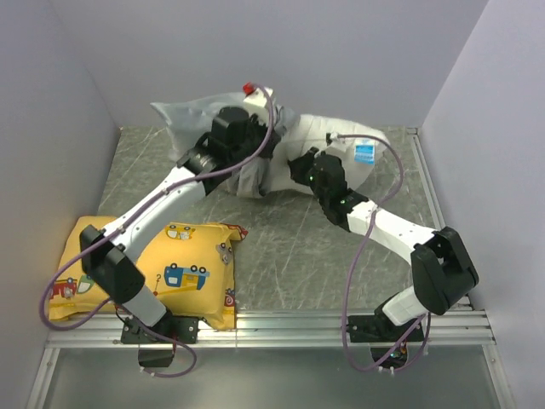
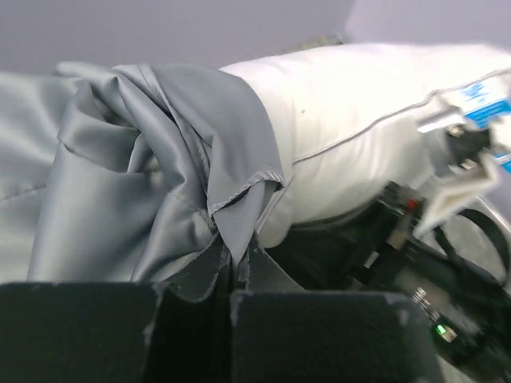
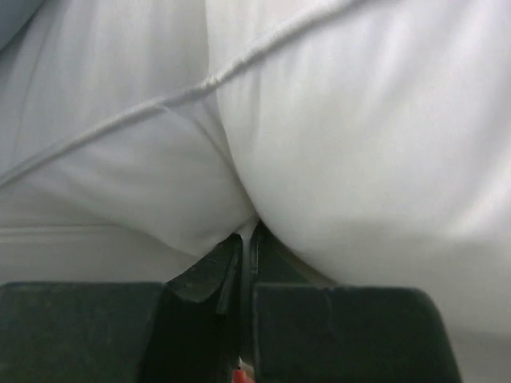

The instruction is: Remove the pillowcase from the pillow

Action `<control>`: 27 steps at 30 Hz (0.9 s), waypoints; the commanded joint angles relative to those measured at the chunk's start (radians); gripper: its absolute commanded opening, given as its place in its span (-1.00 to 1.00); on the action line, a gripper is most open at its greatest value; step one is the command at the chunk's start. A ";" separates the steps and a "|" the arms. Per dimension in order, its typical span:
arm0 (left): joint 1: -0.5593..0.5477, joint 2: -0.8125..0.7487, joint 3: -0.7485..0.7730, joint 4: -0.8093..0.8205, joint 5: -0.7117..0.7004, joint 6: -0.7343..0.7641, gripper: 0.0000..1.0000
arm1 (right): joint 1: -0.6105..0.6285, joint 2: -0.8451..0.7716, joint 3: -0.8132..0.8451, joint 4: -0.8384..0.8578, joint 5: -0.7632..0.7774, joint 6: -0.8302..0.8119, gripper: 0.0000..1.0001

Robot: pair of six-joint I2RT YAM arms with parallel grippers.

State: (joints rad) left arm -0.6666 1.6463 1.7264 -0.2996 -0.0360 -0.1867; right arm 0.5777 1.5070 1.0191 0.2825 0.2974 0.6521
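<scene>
The white pillow [image 1: 341,141] with its small blue tag [image 1: 364,152] is held up above the back of the table, its left end inside the silver-grey pillowcase [image 1: 183,115]. My left gripper [image 2: 232,270] is shut on the hem of the pillowcase [image 2: 120,175], where the cloth bunches beside the bare pillow [image 2: 359,96]. In the top view the left gripper [image 1: 257,166] sits over that grey fold. My right gripper [image 3: 248,239] is shut on a pinch of the pillow [image 3: 359,144] fabric near its piped seam. From above, the right gripper [image 1: 296,164] is at the pillow's near edge.
A yellow cushion [image 1: 170,268] printed with cartoon vehicles lies at the front left, under the left arm. Grey walls close the table on the left, back and right. A metal rail [image 1: 281,328] runs along the near edge.
</scene>
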 commanded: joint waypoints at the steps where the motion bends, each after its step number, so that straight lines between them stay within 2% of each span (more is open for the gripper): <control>1: -0.019 -0.206 -0.188 0.355 0.192 -0.178 -0.99 | -0.024 0.062 -0.167 -0.143 -0.032 0.040 -1.00; 2: -0.022 -0.254 -0.355 0.396 0.188 -0.247 -0.99 | -0.022 0.062 -0.232 -0.099 -0.043 0.046 -1.00; 3: -0.025 -0.276 -0.435 0.463 0.180 -0.276 -0.99 | -0.024 0.061 -0.266 -0.071 -0.061 0.049 -1.00; 6: -0.047 -0.318 -0.681 0.511 0.107 -0.364 -0.99 | -0.022 0.041 -0.382 0.015 -0.109 0.052 -0.96; 7: -0.059 -0.325 -0.774 0.545 0.105 -0.388 -0.99 | -0.022 0.029 -0.410 0.032 -0.142 0.052 -0.86; 9: -0.079 -0.336 -0.838 0.548 0.062 -0.396 -0.99 | -0.012 -0.039 -0.500 0.101 -0.182 0.047 -0.73; 10: -0.091 -0.339 -0.879 0.534 0.039 -0.399 -0.99 | 0.000 -0.109 -0.526 0.121 -0.214 0.043 -0.54; 12: -0.091 -0.338 -0.903 0.519 -0.004 -0.407 -0.99 | 0.039 -0.190 -0.562 0.094 -0.212 0.023 -0.35; 16: -0.091 -0.303 -0.897 0.476 -0.067 -0.413 -0.99 | 0.206 -0.436 -0.512 -0.111 -0.118 -0.055 0.04; 20: -0.091 -0.284 -0.873 0.436 -0.102 -0.421 -0.99 | 0.226 -0.539 -0.388 -0.254 -0.026 -0.081 0.35; 22: -0.091 -0.286 -0.875 0.435 -0.111 -0.416 -0.99 | 0.212 -0.525 -0.328 -0.307 0.074 -0.110 0.53; 27: -0.073 -0.263 -0.838 0.364 -0.142 -0.382 -0.99 | 0.058 -0.329 -0.125 -0.402 0.071 -0.158 0.68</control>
State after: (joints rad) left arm -0.7650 1.3552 0.8494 0.1417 -0.0948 -0.5949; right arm 0.7025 1.0874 0.8200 -0.0090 0.3038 0.5499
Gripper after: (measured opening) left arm 0.033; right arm 0.832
